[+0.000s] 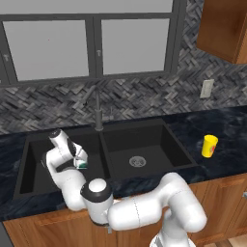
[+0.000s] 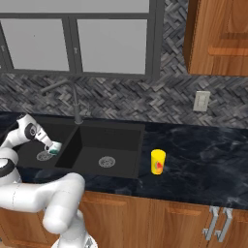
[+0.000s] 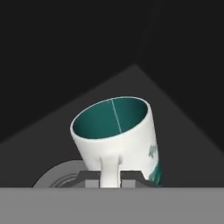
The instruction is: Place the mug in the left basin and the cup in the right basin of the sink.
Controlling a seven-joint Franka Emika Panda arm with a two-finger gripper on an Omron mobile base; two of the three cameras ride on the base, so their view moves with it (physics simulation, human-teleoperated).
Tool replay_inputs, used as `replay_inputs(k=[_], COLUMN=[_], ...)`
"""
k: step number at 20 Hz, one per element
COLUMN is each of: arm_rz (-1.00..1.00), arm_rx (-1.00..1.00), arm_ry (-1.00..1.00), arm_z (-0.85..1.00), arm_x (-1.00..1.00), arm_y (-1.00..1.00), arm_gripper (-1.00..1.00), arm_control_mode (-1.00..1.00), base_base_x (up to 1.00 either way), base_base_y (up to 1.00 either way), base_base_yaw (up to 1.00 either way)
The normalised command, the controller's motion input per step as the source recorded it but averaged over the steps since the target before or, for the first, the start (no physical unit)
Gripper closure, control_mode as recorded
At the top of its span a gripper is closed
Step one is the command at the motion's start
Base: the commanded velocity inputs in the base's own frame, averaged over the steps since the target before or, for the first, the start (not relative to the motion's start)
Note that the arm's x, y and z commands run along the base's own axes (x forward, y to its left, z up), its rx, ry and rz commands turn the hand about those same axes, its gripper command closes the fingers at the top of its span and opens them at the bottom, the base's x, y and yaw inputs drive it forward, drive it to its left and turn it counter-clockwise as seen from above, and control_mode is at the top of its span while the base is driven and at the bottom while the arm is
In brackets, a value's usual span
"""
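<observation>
1. The mug (image 3: 114,135) caught by its handle between my gripper (image 3: 110,177) fingers looks like smooth glazed ceramic, white outside and teal inside, with little shine.
2. The sink (image 1: 159,126) is matt black all over, with no gloss on the walls of the left basin (image 1: 34,166) or the right basin (image 1: 159,154).
3. The drain (image 1: 137,161) in the right basin looks like pale steel.
4. The faucet (image 1: 98,108) is dull dark grey metal.
5. The counter (image 2: 203,160) is glossy dark marbled stone.
6. The cup (image 2: 158,161) is smooth, bright yellow, plastic-looking.
7. The cabinets (image 2: 160,220) below are polished brown wood.
8. The backsplash (image 2: 145,99) is rough grey herringbone tile.
</observation>
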Motion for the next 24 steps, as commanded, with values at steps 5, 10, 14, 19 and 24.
replay_inputs(k=[5,10,14,19,24], arm_rz=[0.0,0.0,-0.02,-0.03,-0.03], arm_rx=[-0.03,-0.04,-0.02,0.0,0.0], arm_ry=[0.02,0.05,0.0,0.0,0.0], arm_z=[-0.34,-0.4,-0.32,-0.04,0.0], arm_x=[-0.24,-0.23,-0.23,-0.18,-0.24], arm_y=[0.0,0.01,0.01,0.05,0.08], arm_gripper=[-1.0,-1.0,-1.0,-1.0,-1.0], arm_control_mode=[-1.0,-1.0,-1.0,-1.0,-1.0], base_base_x=[0.0,0.0,0.0,0.0,0.0], base_base_y=[0.0,0.0,0.0,0.0,0.0], base_base_yaw=[0.0,0.0,0.0,0.0,0.0])
